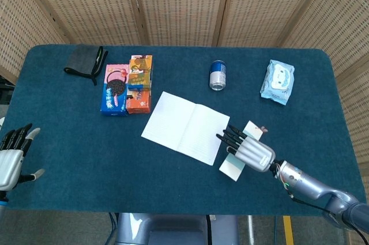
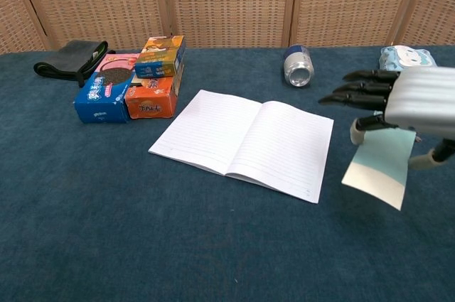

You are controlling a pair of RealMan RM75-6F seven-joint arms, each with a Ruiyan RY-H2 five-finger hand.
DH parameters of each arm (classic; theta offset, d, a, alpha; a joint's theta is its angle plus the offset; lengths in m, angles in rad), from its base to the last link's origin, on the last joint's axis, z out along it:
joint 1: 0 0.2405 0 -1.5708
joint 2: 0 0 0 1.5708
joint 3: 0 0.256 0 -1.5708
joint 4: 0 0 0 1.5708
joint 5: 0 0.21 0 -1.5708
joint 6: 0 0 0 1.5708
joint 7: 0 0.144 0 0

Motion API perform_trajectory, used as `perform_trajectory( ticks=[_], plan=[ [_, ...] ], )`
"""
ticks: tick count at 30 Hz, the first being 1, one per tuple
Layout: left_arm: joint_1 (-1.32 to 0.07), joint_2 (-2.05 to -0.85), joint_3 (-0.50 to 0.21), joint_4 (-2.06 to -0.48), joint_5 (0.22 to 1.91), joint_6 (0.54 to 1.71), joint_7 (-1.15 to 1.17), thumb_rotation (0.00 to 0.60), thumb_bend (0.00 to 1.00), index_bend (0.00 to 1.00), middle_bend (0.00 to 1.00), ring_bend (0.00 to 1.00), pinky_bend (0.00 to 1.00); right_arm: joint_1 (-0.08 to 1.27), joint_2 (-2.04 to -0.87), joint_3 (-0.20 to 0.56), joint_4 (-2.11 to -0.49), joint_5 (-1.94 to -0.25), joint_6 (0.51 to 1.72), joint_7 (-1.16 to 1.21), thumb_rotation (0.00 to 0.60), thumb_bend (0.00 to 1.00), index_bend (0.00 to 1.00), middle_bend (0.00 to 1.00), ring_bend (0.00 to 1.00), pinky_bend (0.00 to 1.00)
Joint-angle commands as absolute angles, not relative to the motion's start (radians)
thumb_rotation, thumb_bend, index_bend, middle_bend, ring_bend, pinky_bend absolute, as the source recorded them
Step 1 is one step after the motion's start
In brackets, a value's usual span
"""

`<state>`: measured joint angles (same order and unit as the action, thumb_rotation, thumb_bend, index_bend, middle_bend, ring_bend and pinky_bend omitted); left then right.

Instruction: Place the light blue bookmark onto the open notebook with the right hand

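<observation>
Right hand (image 2: 409, 103) lifted off the table (image 2: 106, 231), pinching light blue bookmark (image 2: 378, 163) under outstretched fingers (image 2: 355, 92), card hanging tilted below palm. Open notebook (image 2: 245, 140) just left of fingertips, flat, bookmark not yet over its page. Beyond the hand, a can (image 2: 298, 66) on its side and a wipes pack (image 1: 277, 81). Far left, snack boxes (image 2: 131, 78) and a black pouch (image 2: 70, 58). Left hand (image 1: 11, 155) at table's near-left edge, fingers apart, holding nothing.

Open notebook (image 1: 185, 127) mid-table; snack boxes (image 1: 127, 83) behind-left, can (image 1: 217, 75) behind, bookmark (image 2: 378, 166) just right
</observation>
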<state>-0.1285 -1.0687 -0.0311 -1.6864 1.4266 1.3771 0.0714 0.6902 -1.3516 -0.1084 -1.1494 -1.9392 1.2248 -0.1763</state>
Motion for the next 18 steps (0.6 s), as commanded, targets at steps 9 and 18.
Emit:
perform_trajectory(
  ticks=[9,18],
  plan=[
    [-0.142,-1.068,-0.05,-1.692,1.381,1.352,0.08,0.6,0.03,0.0,0.0,0.0,0.0,0.846,-1.344,0.064,-1.228,-1.788,1.006,-0.311,0.6,0.2,0.5,0.0,0.0,0.0],
    [-0.171,-1.065,-0.085,-1.688,1.295,1.297,0.082,0.6,0.03,0.0,0.0,0.0,0.0,0.993,-1.479,0.159,-1.143,-1.681,0.803,-0.422,0.6,0.21,0.5,0.0,0.0,0.0]
  ],
)
